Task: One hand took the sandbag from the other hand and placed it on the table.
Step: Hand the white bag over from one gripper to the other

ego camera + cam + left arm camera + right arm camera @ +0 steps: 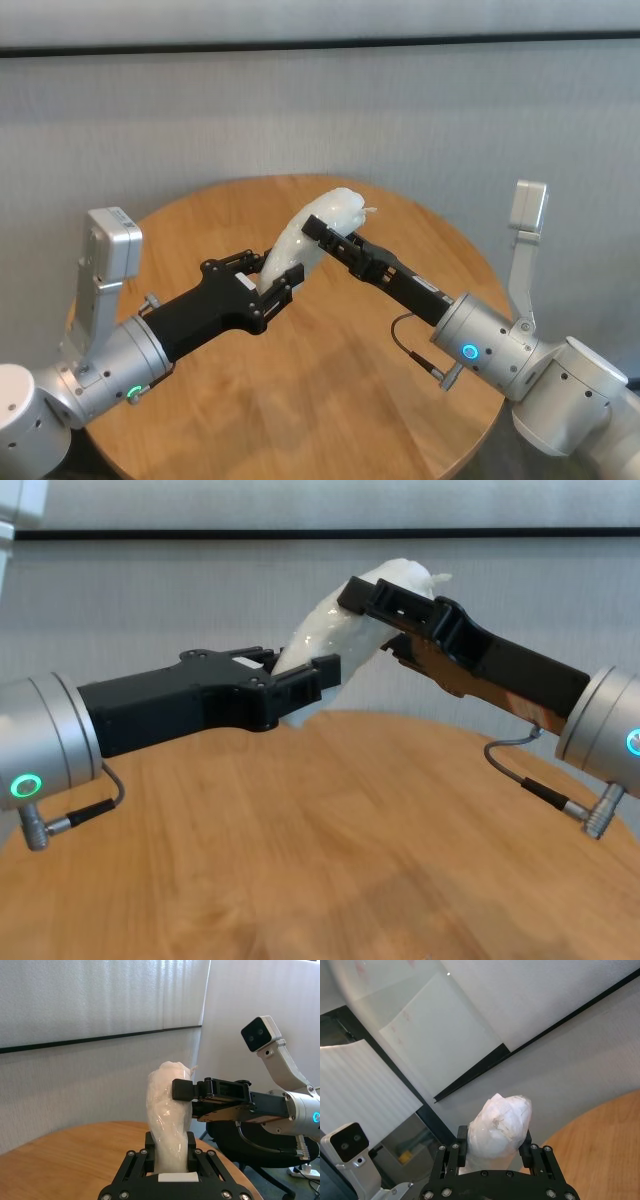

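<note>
Mid-handover: sandbag (310,232) is clamped low by left gripper (276,282) and high by right gripper (322,232); left should be released only once right's hold is confirmed.

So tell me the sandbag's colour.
White, in glossy clear plastic; the sandbag shows best in the left wrist view.

The sandbag (305,232) is white and lumpy under glossy, crinkled clear plastic. Clamped on it, the left gripper (277,280) and right gripper (322,232) look matt black — hard plastic or coated metal. The table (330,400) is smooth, grained wood — softly sheened.
</note>
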